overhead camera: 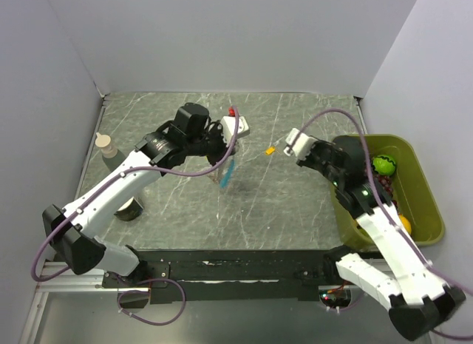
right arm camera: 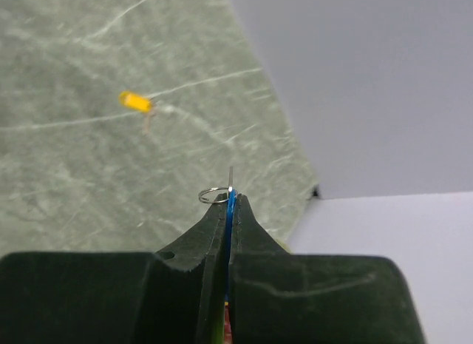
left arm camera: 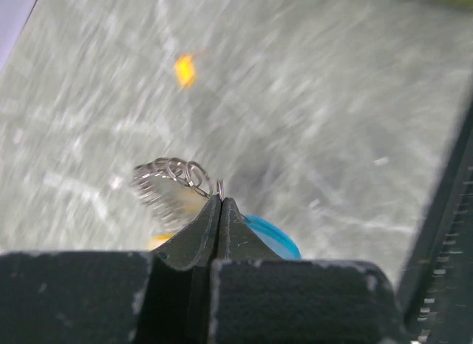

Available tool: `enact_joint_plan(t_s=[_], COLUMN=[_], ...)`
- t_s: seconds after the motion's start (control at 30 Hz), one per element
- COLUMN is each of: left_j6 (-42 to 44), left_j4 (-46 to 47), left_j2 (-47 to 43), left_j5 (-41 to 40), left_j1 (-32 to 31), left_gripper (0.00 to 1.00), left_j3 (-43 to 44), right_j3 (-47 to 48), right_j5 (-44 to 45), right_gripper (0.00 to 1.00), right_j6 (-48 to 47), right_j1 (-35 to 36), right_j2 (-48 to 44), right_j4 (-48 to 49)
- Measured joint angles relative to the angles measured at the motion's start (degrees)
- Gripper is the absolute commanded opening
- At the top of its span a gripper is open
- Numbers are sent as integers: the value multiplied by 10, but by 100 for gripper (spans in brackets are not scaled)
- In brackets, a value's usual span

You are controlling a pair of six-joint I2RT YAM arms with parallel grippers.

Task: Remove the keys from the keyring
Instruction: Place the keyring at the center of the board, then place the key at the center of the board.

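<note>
Left wrist view: left gripper [left arm camera: 220, 200] pinched fully shut on the keyring [left arm camera: 171, 174], light-blue strip [left arm camera: 272, 237] dangling beneath. Right wrist view: right gripper [right arm camera: 230, 200] clamped shut on the blue key [right arm camera: 230, 218] and its small ring [right arm camera: 213, 196], well apart from the keyring. Off the loop and lying on the table [right arm camera: 66, 181]: orange key [right arm camera: 135, 101]. Step in hand, apparently: blue key just freed. Next: set it down, then a fine pinch on the strip.
</note>
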Motion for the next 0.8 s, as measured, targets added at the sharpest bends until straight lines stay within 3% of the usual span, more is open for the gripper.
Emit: enact_joint_plan(t_s=[0.27,0.53,0.8], left_j6=[31,38,44], left_j4=[16,53,74], left_j2=[39,140,213], left_j5=[-104,-136,-146], left_j1=[60,125,164], left_gripper=[1,1,7], left_j3=[-47,-42,-28], right_j3=[-53,-85,-111], right_j5=[-50,-94,-95], right_gripper=[0,0,0], right_j6=[-13,-37,-41], right_j1=[-2,6,79], right_j2=[106,139,229], right_j4=[-28,-46,-32])
